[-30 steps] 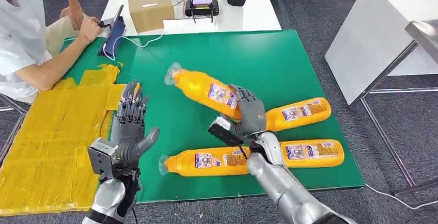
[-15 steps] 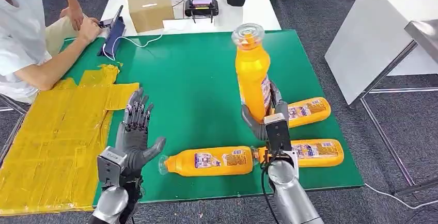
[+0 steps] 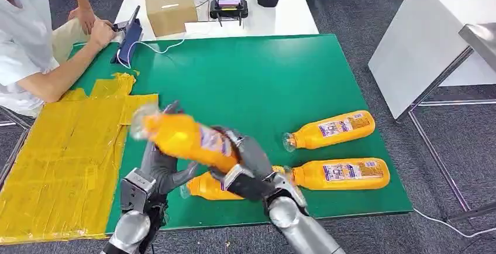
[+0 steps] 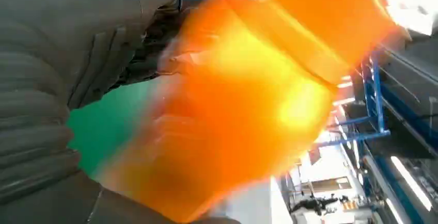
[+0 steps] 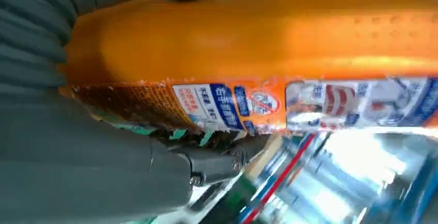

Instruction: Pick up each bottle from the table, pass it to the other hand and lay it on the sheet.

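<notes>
**Orange bottle held over the near edge of the green table, between the two hands**

The right hand (image 3: 248, 166) is clamped around the base end of an orange bottle (image 3: 187, 138), holding it in the air, tilted, with its clear cap end pointing left and slightly far, toward the yellow sheet (image 3: 58, 154). In the right wrist view the fingers (image 5: 77, 146) wrap the labelled body of the bottle (image 5: 268, 53). The left hand (image 3: 161, 169) sits just under and behind the bottle's neck and shoulder, palm up; whether it touches or grips the bottle I cannot tell, since the bottle is blurred in the head view and in the left wrist view, where it shows as an orange smear (image 4: 248, 105) close before the hand (image 4: 67, 53).

Three more orange bottles lie on their sides on the green table (image 3: 257, 72): one partly hidden under the right hand at the near edge (image 3: 205, 186), one just right of it (image 3: 342, 173), and one farther back (image 3: 333, 129).

A person (image 3: 29, 49) sits at the far left corner, by the sheet.
</notes>
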You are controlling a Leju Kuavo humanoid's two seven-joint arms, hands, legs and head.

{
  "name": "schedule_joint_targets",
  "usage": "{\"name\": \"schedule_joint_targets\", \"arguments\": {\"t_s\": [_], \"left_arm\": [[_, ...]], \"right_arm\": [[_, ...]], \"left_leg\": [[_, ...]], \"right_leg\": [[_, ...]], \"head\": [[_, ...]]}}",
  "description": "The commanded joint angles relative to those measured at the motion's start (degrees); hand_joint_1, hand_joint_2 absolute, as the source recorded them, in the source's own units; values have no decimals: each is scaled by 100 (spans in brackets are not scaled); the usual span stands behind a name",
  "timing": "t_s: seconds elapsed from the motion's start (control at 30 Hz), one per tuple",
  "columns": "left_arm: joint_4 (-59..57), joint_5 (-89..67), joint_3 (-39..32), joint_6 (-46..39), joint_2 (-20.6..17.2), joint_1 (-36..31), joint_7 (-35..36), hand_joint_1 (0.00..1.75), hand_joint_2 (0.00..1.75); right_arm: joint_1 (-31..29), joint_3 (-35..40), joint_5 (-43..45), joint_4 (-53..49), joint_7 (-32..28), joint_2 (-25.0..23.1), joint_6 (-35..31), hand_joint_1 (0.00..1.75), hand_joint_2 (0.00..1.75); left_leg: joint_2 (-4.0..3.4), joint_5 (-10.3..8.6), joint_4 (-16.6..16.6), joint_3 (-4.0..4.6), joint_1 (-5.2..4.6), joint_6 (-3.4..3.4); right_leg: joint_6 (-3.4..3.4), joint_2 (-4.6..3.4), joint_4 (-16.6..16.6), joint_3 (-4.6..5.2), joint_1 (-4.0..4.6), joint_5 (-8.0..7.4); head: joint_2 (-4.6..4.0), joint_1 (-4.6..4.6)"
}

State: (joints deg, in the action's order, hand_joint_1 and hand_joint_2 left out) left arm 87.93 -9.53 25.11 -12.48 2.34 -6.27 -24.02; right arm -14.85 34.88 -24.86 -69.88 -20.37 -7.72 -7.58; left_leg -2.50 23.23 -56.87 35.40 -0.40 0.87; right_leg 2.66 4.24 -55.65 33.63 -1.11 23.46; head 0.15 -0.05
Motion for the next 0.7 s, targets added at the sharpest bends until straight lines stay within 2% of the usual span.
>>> {"name": "schedule_joint_targets", "arguments": {"t_s": [0.03,0.27,0.3,0.37,0.7], "left_arm": [[-159,61,228,187,-141,-231,85,0,175],[-210,324,147,365,-135,-252,96,3,175],[-223,378,85,352,-100,-244,65,175,175],[-216,409,63,352,-89,-241,47,175,175],[-237,503,-56,287,-52,-230,-15,175,175]], "right_arm": [[-503,1145,-529,956,144,97,-130,175,175],[-534,1239,-659,1071,162,65,-213,175,175],[-533,1221,-640,1081,172,61,-239,175,175],[-526,1199,-619,1072,172,61,-260,175,175],[-404,1020,-471,833,138,114,-419,175,175]], "left_leg": [[11,17,-2,-38,18,-11],[20,10,1,-27,13,-9],[15,6,3,-19,10,-7],[23,15,0,-36,16,-12],[16,4,2,-14,8,-5]], "right_leg": [[-16,-50,7,-40,9,10],[-14,-28,7,-30,5,9],[-10,-21,7,-21,4,5],[-17,-38,8,-40,7,14],[-8,-13,7,-15,3,5]], "head": [[0,0],[0,-2],[0,0],[0,-2],[0,-2]]}}
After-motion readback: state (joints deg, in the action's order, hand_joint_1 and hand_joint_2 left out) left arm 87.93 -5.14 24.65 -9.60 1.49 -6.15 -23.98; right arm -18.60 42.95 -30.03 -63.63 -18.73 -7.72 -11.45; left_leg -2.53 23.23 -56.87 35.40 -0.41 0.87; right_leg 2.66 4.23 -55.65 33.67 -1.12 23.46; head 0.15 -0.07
